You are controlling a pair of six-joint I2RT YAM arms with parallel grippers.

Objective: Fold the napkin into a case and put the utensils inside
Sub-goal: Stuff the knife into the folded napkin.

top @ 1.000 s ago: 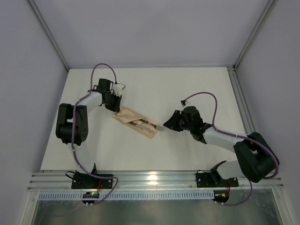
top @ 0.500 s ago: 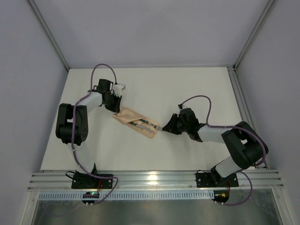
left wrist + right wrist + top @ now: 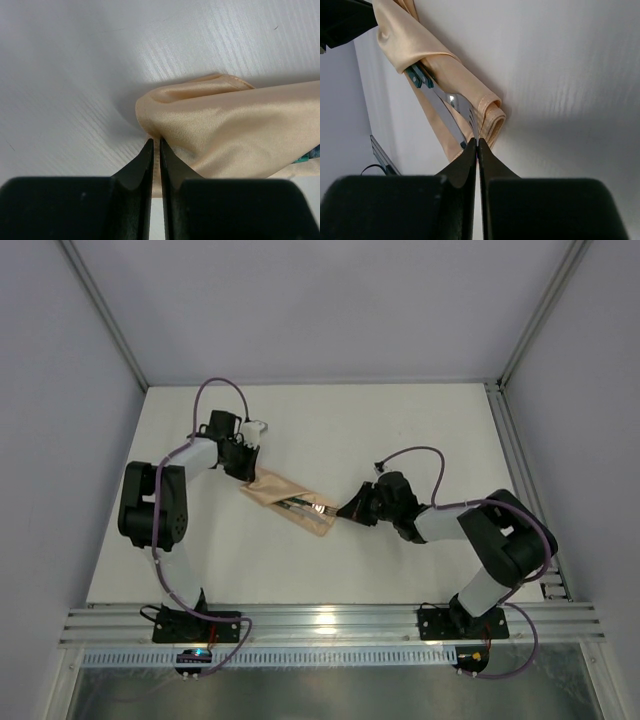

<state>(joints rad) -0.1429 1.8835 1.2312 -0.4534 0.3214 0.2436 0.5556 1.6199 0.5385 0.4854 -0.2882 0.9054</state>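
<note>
The napkin [image 3: 278, 493] lies folded into a narrow peach-tan case, slanting from upper left to lower right in the top view. My left gripper [image 3: 246, 471] is shut on its upper-left end, and cloth [image 3: 235, 125] shows between the left gripper's [image 3: 155, 142] jaws. The utensils [image 3: 308, 506] sit inside the case, dark green handles [image 3: 417, 76] under the flap, silvery fork tines [image 3: 464, 109] sticking out of the open end. My right gripper [image 3: 341, 512] is shut, and the right gripper's [image 3: 477, 143] tips touch the ends of the tines.
An aluminium rail [image 3: 330, 623] runs along the near table edge by the arm bases. A second rail [image 3: 518, 455] lines the right side. Pale walls and slanted frame posts [image 3: 100, 310] enclose the white table [image 3: 400, 430].
My right gripper has shut and moved left up to the fork's tip, and the utensils have slid a little deeper into the case. The left gripper has kept its hold.
</note>
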